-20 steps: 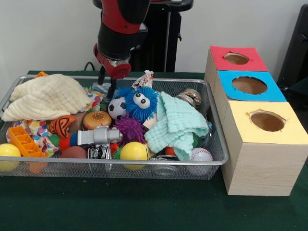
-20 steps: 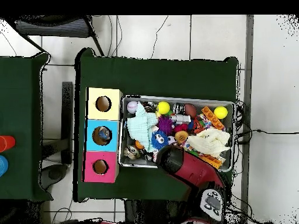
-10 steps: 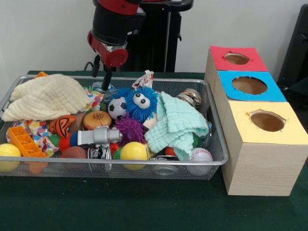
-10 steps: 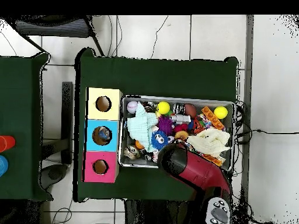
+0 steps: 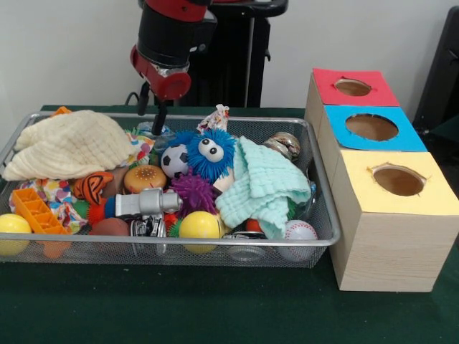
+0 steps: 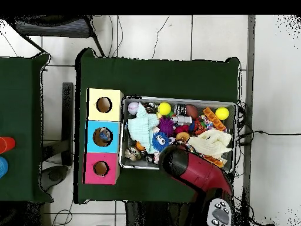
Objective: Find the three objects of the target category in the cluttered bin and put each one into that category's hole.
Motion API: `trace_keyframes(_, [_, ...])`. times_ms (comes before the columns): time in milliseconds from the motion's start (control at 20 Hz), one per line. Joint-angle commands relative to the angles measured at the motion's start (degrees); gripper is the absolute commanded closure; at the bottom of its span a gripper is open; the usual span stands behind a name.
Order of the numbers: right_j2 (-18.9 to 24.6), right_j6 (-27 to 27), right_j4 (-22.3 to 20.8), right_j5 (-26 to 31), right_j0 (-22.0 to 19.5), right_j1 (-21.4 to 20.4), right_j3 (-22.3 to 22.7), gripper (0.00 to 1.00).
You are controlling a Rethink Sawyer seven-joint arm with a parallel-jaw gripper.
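1. No visible change from half a second back; a second ago the arm sat lower and further right over the bin.
2. End effector [image 5: 152, 115] hangs above the mesh bin's [image 5: 179, 246] far rim, beside the cream cloth [image 5: 70, 143]; its two fingers stand apart, holding nothing.
3. Green desk [image 5: 215, 308], white wall, tiled floor [image 6: 264, 70].
4. Bin is crammed: blue fuzzy toy [image 5: 206, 152], soccer ball [image 5: 174, 160], yellow ball [image 5: 199, 225].
5. Box [image 5: 380, 208] with red, blue and yellow holes stands just beside the bin.

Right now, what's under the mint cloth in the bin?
At the mint cloth's lower edge a baseball and a bit of something orange-red stick out; the blue fuzzy toy touches its side. Anything directly beneath is covered.
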Motion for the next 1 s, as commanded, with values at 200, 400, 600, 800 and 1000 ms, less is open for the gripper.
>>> trace_keyframes(200, [9.59,3.09,-0.84,1.59,-3.63,6.23,1.12,0.0])
trace_keyframes(400, [9.52,3.11,-1.3,1.74,-3.8,7.56,1.2,0.0])
trace_keyframes(600, [6.34,1.86,-2.61,6.51,-1.61,10.48,-2.52,0.0])
trace_keyframes(800, [3.63,1.17,-3.69,11.47,0.42,12.38,-5.93,0.0])
trace_keyframes(1000, [3.01,0.98,-4.56,15.02,1.03,12.54,-7.48,0.0])
